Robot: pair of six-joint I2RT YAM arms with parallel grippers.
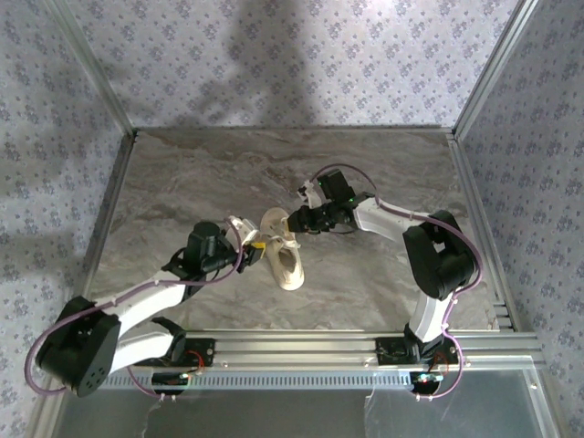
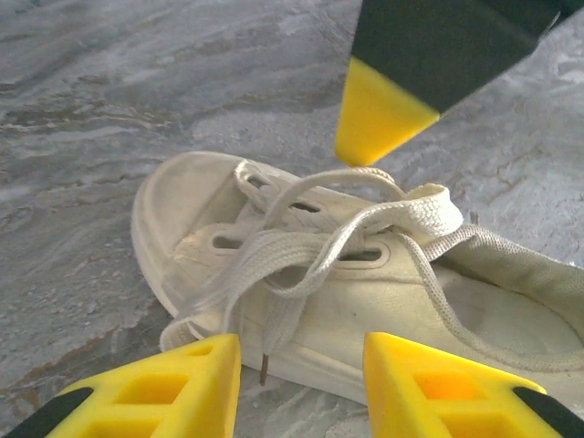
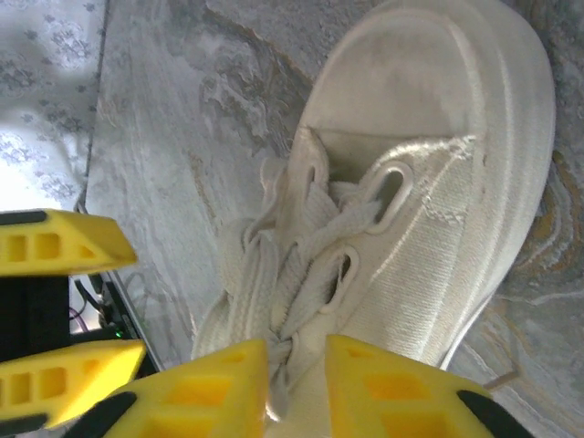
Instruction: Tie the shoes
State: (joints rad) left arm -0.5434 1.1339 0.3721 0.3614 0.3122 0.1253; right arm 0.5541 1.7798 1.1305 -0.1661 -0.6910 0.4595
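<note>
Right wrist view: the right claw (image 3: 297, 388) stands narrowly parted around the laces (image 3: 301, 274); whether it pinches them I cannot tell. The sneaker (image 3: 429, 182) lies just ahead of it on the counter (image 3: 155, 137). The left claw (image 2: 301, 383) is released, with a lace end (image 2: 264, 370) inside its gap; it is best closed on that end alone.

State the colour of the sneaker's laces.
Off-white laces, best seen in the left wrist view.

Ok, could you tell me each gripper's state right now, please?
Left gripper: open, lace end loose between the jaws.
Right gripper: close around the laces; grip cannot be told.
</note>
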